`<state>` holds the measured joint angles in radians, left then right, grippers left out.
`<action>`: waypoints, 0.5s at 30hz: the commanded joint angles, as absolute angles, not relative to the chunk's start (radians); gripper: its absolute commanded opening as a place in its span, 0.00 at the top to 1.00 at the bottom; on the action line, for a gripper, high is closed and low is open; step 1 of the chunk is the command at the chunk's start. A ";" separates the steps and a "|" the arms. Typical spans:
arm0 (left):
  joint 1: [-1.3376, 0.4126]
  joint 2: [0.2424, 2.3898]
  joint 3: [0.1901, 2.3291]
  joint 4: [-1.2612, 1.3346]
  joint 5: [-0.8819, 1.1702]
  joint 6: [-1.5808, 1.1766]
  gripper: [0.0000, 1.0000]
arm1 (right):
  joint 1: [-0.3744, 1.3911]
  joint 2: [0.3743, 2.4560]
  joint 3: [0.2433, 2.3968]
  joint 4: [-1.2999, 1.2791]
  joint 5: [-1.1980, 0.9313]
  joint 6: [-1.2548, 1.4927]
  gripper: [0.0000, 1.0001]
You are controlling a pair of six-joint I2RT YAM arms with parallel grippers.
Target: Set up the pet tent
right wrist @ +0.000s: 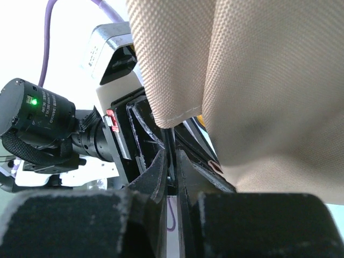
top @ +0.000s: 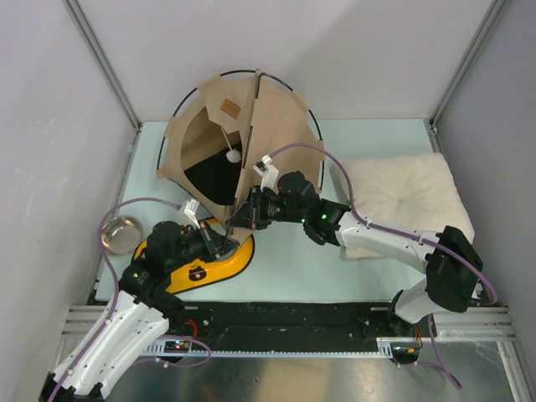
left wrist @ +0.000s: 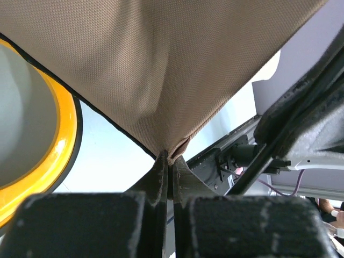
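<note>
Pale surface (top: 335, 268) carrying pet tent (top: 280, 126), half-raised. Left end effector (left wrist: 169, 161) pinching tent's front corner; right end effector (right wrist: 171, 161) clenching just beside it, on tent's black pole. Next step likely needing: right end effector releasing and re-gripping pole.

At back centre of the pale green desk (top: 293, 268): tan fabric teepee pet tent (top: 276, 117). Right of it, near: cream fluffy rectangular pillow (top: 402, 193). Front-left of the tent: yellow plastic double-bowl feeder (top: 226, 264), partly under the left arm (top: 126, 318). Just left of the feeder: round steel bowl (top: 123, 233). Between tent and feeder: left jaws and right jaws, close together, both at the tent's front lower edge.
</note>
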<state>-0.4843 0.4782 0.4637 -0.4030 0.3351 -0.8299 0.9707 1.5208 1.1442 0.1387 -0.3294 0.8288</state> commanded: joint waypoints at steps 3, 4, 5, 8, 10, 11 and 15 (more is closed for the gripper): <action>-0.511 0.499 0.469 -0.553 0.419 -0.836 1.00 | 1.007 1.518 1.193 0.152 -0.139 0.703 1.00; -0.511 0.499 0.471 -0.552 0.414 -0.839 1.00 | 1.019 1.516 1.189 0.144 -0.133 0.690 1.00; -0.511 0.499 0.472 -0.552 0.411 -0.841 1.00 | 1.030 1.514 1.181 0.137 -0.128 0.677 1.00; -0.511 0.499 0.474 -0.551 0.401 -0.847 1.00 | 1.053 1.504 1.165 0.127 -0.119 0.661 0.99; -0.510 0.499 0.475 -0.551 0.397 -0.851 1.00 | 1.062 1.502 1.163 0.114 -0.116 0.658 0.92; -0.510 0.498 0.475 -0.551 0.395 -0.852 1.00 | 1.064 1.498 1.162 0.104 -0.113 0.657 0.86; -0.510 0.491 0.476 -0.552 0.383 -0.858 1.00 | 1.074 1.483 1.162 0.063 -0.095 0.657 0.65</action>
